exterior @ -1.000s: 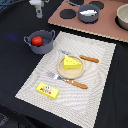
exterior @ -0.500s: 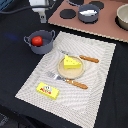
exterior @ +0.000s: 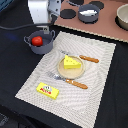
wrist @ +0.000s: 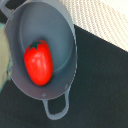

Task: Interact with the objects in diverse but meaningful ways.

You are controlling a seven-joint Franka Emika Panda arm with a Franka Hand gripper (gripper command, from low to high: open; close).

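Observation:
A grey two-handled pot (exterior: 45, 47) stands at the exterior view's left, off the mat, with a red tomato (exterior: 37, 40) inside. My gripper (exterior: 43, 29) hangs just above the pot's far rim; its fingers are not clear. The wrist view looks straight down on the pot (wrist: 60, 40) and the tomato (wrist: 38, 62), with a finger showing at the left edge. A yellow holed cheese wedge (exterior: 72, 62) lies on the tan plate (exterior: 64, 71) mid-mat. A flat yellow labelled box (exterior: 48, 90) lies at the mat's near left corner. A white piece (exterior: 89, 12) lies in a dark pan at the back.
A striped placemat (exterior: 100, 85) covers the dark tabletop. A wooden-handled knife (exterior: 89, 59) and fork (exterior: 75, 83) flank the plate. A brown board (exterior: 107, 27) at the back holds the dark pan (exterior: 89, 17), dark discs (exterior: 67, 13) and a bowl (exterior: 122, 16).
The arm has come forward and down from the back, toward the pot. The pot, tomato, cheese and box have not moved.

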